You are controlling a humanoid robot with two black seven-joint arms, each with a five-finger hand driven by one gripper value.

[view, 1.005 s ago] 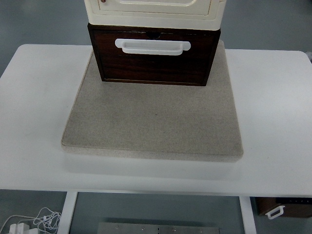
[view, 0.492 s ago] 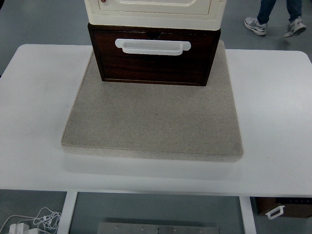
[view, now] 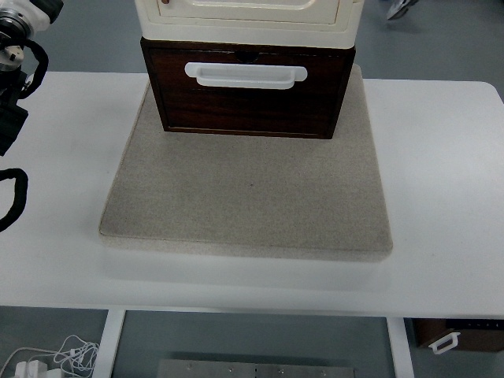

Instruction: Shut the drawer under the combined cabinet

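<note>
The dark brown wooden drawer (view: 248, 106) with a white handle (view: 246, 74) is shut under the cream cabinet (view: 248, 20). Both stand at the far end of a grey-beige mat (view: 248, 197) on the white table (view: 441, 197). My left arm (view: 14, 47) shows at the upper left edge as a white and silver joint with black cables. It is well to the left of the drawer and touches nothing. Its hand is not clearly shown. My right arm is out of view.
A person's shoe (view: 399, 8) shows on the floor at the top right. Below the table's front edge lie white cables (view: 47, 358) at the bottom left and a small brown box with a white handle (view: 453, 339) at the bottom right.
My left arm has come into view at the upper left edge. The person walking behind the table has moved almost out of the picture. The drawer has not moved.
</note>
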